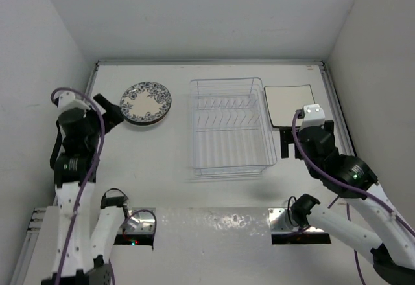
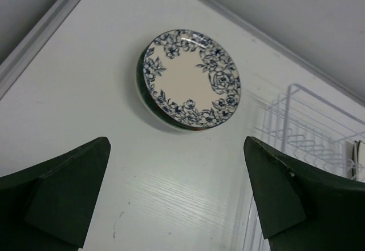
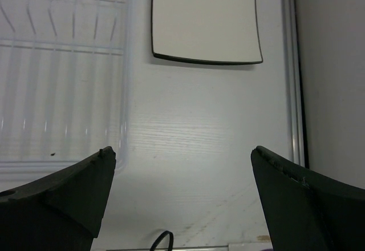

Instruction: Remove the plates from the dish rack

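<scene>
The left gripper [image 1: 111, 111] stands near the left edge of the table [image 1: 162, 188], its jaws spread wide and holding nothing. In the left wrist view the two dark fingers [image 2: 57, 199] sit far apart at the bottom corners, with bare table between them, and touch nothing. Ahead of the left gripper [image 2: 177, 205] lies the white plate with a dark floral pattern [image 2: 191, 79], flat and face up. A dark green rim [image 2: 139, 83] shows under its left edge, so it rests on another plate; how many lie beneath I cannot tell. In the top view this floral plate [image 1: 146, 102] sits near the dish rack [image 1: 228, 126], to its left, apart from it.

The right gripper [image 1: 308, 136] hangs beside the rack's right side, jaws likewise wide open and gripping nothing. In the right wrist view its fingers [image 3: 308, 205] frame bare table, clear of everything. Ahead of the right gripper [image 3: 182, 199] the pale square dark-rimmed plate [image 3: 205, 20] lies flat on the table, just beside the dish rack [image 3: 63, 74] and outside its wire wall. From above, this square plate [image 1: 289, 105] sits at the rack's far right corner.
</scene>
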